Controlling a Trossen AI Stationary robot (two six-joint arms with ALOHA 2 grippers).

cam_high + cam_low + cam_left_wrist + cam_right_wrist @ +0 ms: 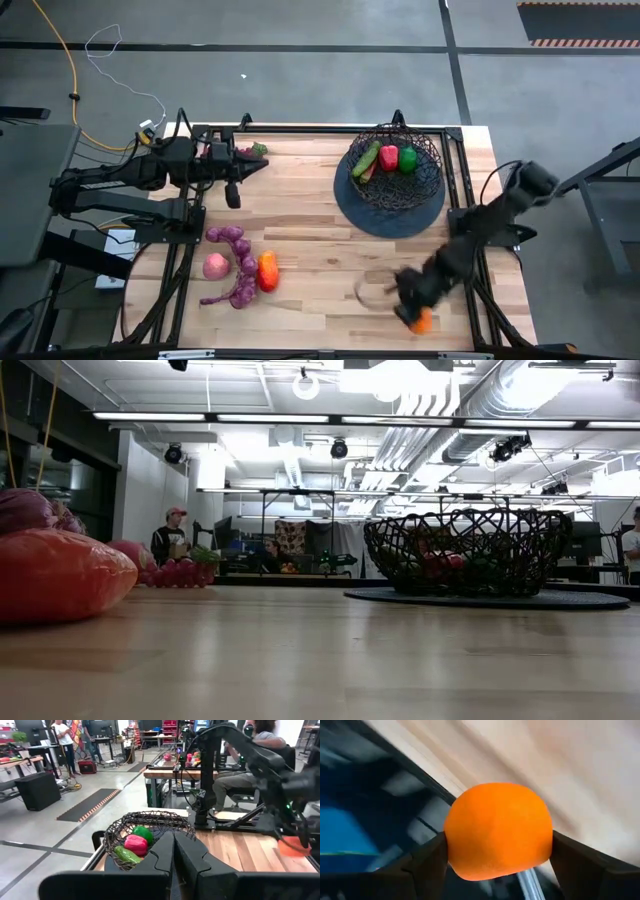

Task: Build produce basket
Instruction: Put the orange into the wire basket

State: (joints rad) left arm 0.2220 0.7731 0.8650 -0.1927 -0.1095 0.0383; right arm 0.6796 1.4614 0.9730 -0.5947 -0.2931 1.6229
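Observation:
The black wire basket (pixel 395 165) stands on its dark round base at the table's far right, with a green, a red and another green piece inside (pixel 136 844). More produce lies at the near left: purple grape bunches (pixel 234 240), a pink piece (pixel 216 265) and an orange-red piece (pixel 267 270). My right gripper (pixel 415 315) is over the near right edge, shut on a round orange fruit (pixel 500 830). My left gripper (pixel 174 857) waits shut at the far left, pointing level toward the basket. My right gripper pinches the orange fruit's two opposite sides (pixel 451 845) between its two fingers (pixel 427 867), which slant down from above. The fruit fills the gap between them. In the left wrist view the fruit (pixel 294 847) hangs in the fingers clear of the table top.
A small purple and green piece (pixel 252 150) lies at the far edge beside the left arm. Bare wood lies between the left-hand produce and the basket. The table's metal frame (pixel 460 170) runs along the right edge. People stand in the room behind.

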